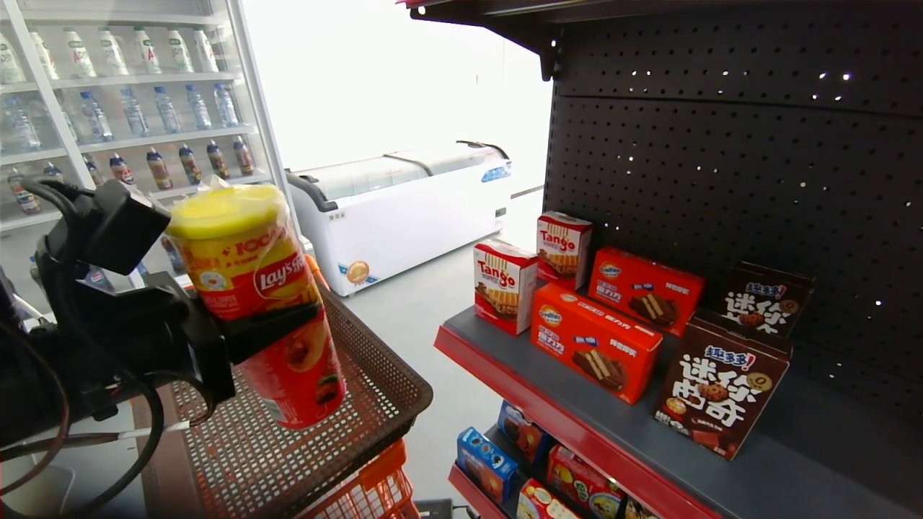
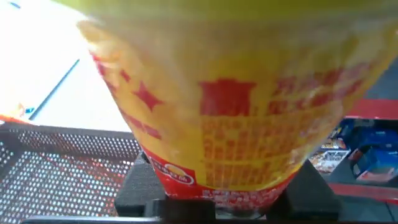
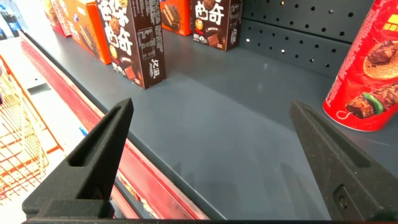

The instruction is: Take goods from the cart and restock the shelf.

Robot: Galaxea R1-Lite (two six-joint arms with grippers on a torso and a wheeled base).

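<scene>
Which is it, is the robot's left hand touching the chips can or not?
Touching. In the head view the left gripper has its black fingers clamped across the middle of the chips can, holding it above the cart.

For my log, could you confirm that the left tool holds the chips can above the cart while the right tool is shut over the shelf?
Not quite: the right tool is open over the shelf, per the right wrist view; the rest holds.
</scene>
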